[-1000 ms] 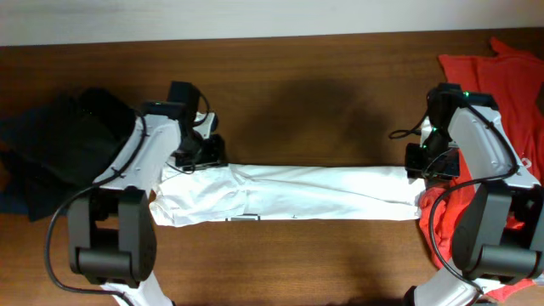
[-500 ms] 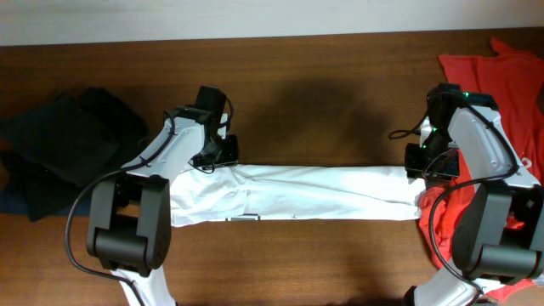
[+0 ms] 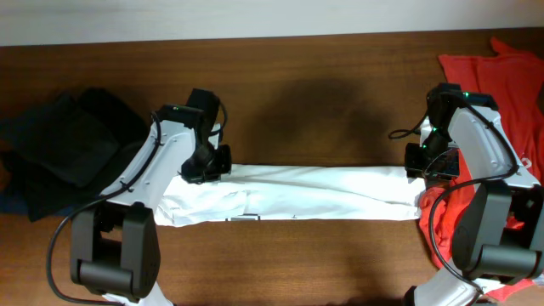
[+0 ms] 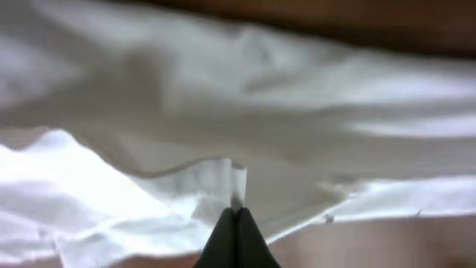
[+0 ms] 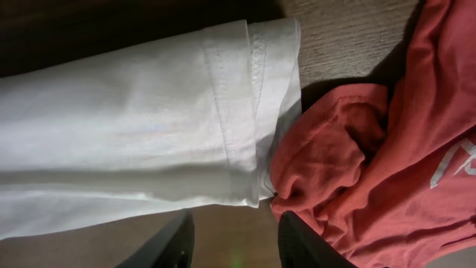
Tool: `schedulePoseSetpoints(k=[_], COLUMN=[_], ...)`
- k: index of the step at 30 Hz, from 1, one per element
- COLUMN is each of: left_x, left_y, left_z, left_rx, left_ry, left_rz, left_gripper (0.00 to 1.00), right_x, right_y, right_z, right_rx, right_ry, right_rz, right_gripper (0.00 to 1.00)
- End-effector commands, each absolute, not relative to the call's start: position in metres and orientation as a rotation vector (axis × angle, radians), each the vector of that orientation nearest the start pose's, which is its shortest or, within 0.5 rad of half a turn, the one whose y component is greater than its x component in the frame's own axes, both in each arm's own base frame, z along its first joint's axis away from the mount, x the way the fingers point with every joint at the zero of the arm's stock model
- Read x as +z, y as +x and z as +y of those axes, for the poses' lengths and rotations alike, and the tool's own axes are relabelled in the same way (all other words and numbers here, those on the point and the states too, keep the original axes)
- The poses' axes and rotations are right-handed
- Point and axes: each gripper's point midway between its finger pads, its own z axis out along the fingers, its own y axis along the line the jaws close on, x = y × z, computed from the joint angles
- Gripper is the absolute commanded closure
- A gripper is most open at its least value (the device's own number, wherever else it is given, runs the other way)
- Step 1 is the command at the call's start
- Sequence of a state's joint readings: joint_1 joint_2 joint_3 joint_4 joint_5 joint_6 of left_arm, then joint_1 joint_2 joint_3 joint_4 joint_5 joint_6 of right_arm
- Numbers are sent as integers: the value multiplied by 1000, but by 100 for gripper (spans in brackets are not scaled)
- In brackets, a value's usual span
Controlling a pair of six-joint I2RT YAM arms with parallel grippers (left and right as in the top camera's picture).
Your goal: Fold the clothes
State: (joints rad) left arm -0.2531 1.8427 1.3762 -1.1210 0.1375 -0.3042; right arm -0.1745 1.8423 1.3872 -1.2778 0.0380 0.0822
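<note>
Jaws shut tip to tip on the left gripper (image 4: pixel 236 227), nipping a small raised tab of the white T-shirt (image 4: pixel 223 97). Seen only from the left wrist, with rumpled cloth filling nearly all of that view.

Jaws part open on the right gripper (image 5: pixel 234 249), nothing gripped, bare table (image 5: pixel 342 37) between the two dark fingers (image 5: pixel 175 242). Told only by the right wrist view. Also only there: a stitched sleeve hem at the shirt's end, touching a bunched red T-shirt (image 5: pixel 357 164).

From overhead, neither pair of jaws readable, but the whole layout plain. Shirt folded into a long narrow band across the middle of the table. Left gripper on its upper left corner, right gripper at its right end. Small label (image 3: pixel 245 218) on the near edge. Red T-shirt spread at the far right, dark garments (image 3: pixel 59 144) heaped at the far left.
</note>
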Motion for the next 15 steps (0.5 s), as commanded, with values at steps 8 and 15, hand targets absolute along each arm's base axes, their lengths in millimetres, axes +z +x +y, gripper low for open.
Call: schedulePoseSetpoints(k=[8, 15], left_x=[47, 74], left_y=[296, 336], left_z=[-135, -95], left_rx=[-116, 11], left_ry=[143, -9], left_rz=[3169, 3050], left_gripper=[86, 33], right_x=[72, 73], right_y=[286, 279], right_z=[-58, -64], right_rx=[-42, -93], right_ry=[428, 422], right_rz=[3297, 3321], right_gripper=[59, 33])
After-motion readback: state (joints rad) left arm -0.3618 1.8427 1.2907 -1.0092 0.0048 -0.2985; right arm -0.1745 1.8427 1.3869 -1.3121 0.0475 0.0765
